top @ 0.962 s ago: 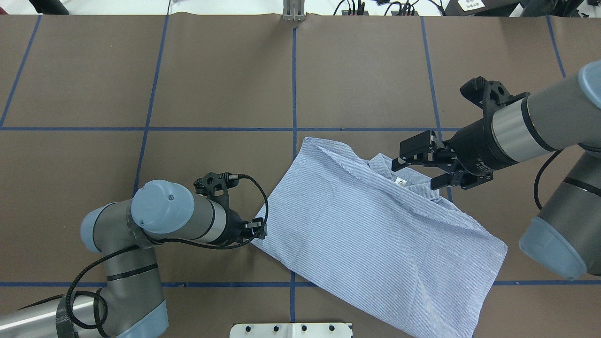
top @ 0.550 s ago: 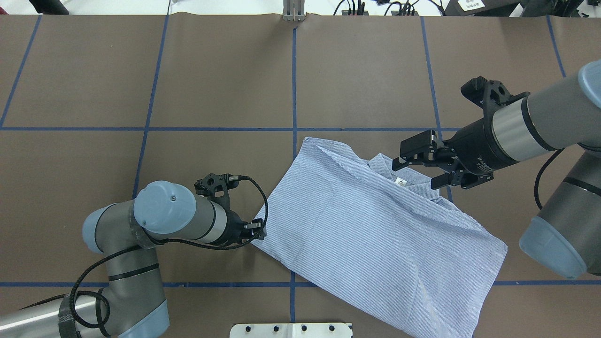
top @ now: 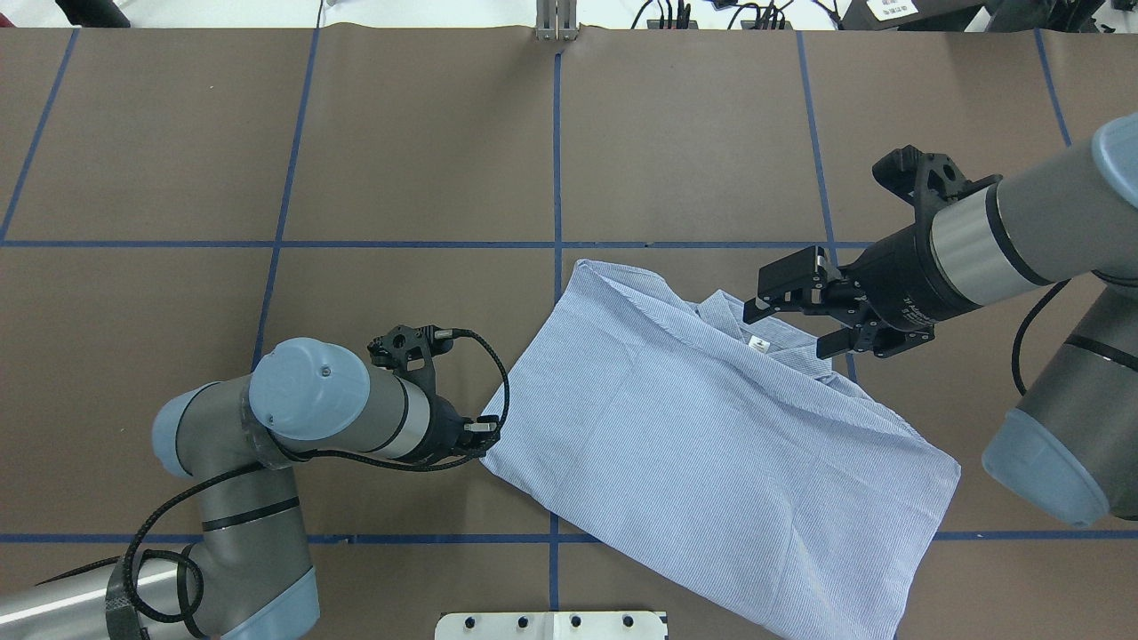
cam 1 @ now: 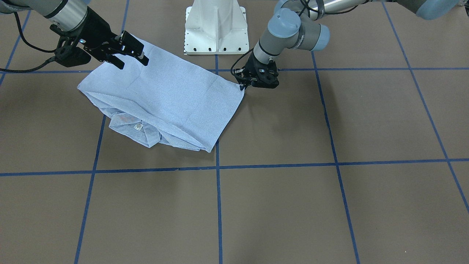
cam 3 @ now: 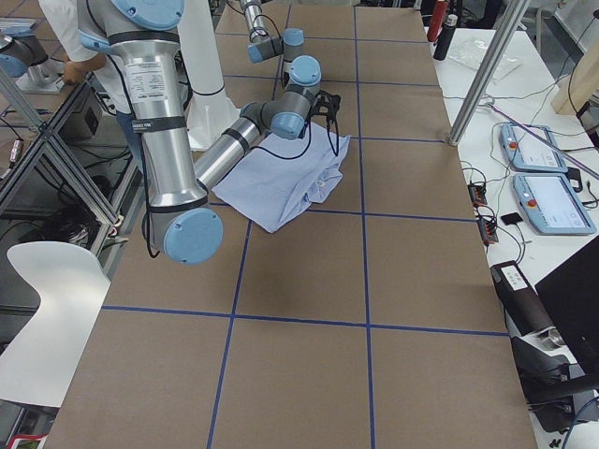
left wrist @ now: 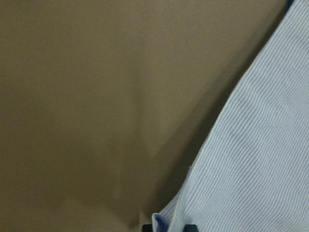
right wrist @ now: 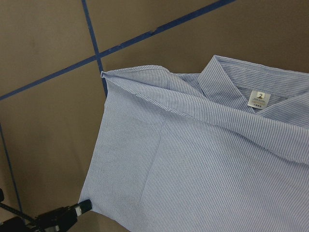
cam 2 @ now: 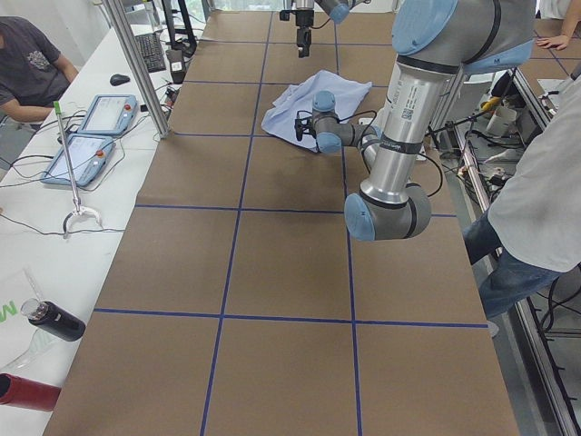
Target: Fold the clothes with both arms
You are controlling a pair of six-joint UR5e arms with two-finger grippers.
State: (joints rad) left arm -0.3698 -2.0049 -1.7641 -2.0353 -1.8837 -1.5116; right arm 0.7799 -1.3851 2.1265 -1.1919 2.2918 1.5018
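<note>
**Left claw (top: 483, 437) pinches a corner; right claw (top: 805, 313) hangs empty**

Overhead: there is one shirt (top: 693, 444), with two arms and two claws. The left claw sits low on the table (top: 400, 133), clenched on the shirt's near-left corner. The right claw gapes wide above the collar (top: 720, 313) and grasps nothing. The folded shirt is an oblong lying flat. Its long axis runs diagonally from far-left to near-right. The collar and its single neck label (top: 758, 341) poke out from the far long edge.

Front-facing: the collar points toward the camera. The left claw touches the shirt's corner on this view's right.

Left wrist: striped cloth fills the right side. Its corner lies between two dark tips set close together.

Right wrist: the label reads 2. The left claw meets the shirt's lower-left corner.

Side views: the shirt lies on the table before the robot.
</note>
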